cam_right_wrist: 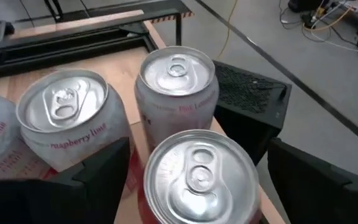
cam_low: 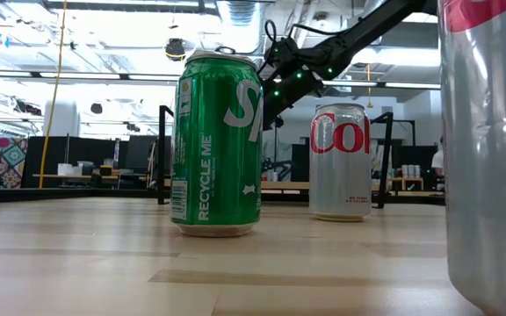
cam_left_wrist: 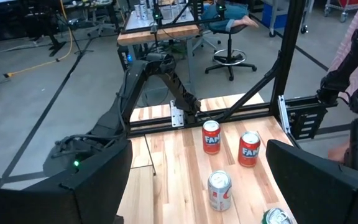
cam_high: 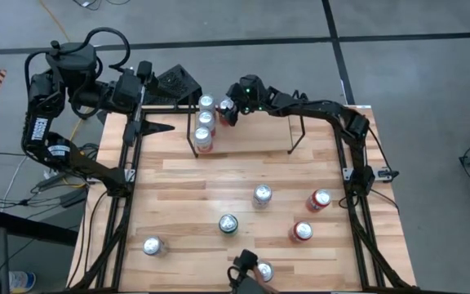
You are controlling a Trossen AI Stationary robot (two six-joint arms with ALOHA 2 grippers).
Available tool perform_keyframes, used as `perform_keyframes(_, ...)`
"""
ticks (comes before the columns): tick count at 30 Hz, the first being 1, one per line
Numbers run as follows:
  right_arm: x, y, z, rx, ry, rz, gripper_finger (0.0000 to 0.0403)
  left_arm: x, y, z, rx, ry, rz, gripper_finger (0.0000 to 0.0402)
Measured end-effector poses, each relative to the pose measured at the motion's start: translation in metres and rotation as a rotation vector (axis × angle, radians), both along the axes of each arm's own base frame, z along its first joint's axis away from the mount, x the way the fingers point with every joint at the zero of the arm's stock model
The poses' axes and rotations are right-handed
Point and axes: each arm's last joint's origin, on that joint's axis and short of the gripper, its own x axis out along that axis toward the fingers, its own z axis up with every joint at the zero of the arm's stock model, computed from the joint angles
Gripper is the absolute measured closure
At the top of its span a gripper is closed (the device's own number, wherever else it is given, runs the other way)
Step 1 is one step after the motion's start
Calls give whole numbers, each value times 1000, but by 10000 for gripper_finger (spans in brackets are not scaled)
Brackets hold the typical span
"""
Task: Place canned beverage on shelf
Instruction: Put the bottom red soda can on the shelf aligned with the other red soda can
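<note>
1. High view: the right gripper (cam_high: 228, 109) reaches over the shelf (cam_high: 292, 131) at the tabletop's (cam_high: 186, 196) far edge, above a red can (cam_high: 224, 107) standing just beside three silver cans (cam_high: 204, 122) lined up at the shelf's left end.
2. Right wrist view: that can (cam_right_wrist: 197, 177) sits between the right fingers (cam_right_wrist: 104, 165), which stand wide apart on either side of it; whether they touch it cannot be told. Two "raspberry lime" cans (cam_right_wrist: 73, 118) stand close behind it, a detail the overhead camera does not give.
3. High view: the left gripper (cam_high: 149, 124) waits off the tabletop's far left corner, holding nothing.
4. Left wrist view: its fingers (cam_left_wrist: 98, 180) are spread wide and empty. Past them show two red cans (cam_left_wrist: 211, 137) and a silver can (cam_left_wrist: 219, 190) on the tabletop, plus the right arm's base.
5. High view only: loose cans are scattered across the near half of the tabletop, among them a green-topped can (cam_high: 228, 224) and a silver one at the near left (cam_high: 152, 246).
6. Low view: the green can (cam_low: 216, 145) fills the foreground, a silver and red can (cam_low: 340, 162) behind it, and the right arm shows above; the shelf is not clearly seen here.
</note>
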Motion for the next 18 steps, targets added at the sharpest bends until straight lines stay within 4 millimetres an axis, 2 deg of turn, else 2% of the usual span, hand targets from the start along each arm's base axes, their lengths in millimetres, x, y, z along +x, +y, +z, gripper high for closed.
perform_keyframes(6,-9,1,45,-52,-42,0,52,0,0,0,0,2,2,46)
perform_keyframes(9,-17,8,62,-60,17,24,52,0,0,-1,-3,7,4,46)
perform_keyframes(15,-48,30,96,-27,128,101,78,-2,1,-8,-54,79,65,46)
perform_keyframes(18,-64,51,111,25,160,190,94,2,2,-16,-75,159,71,46)
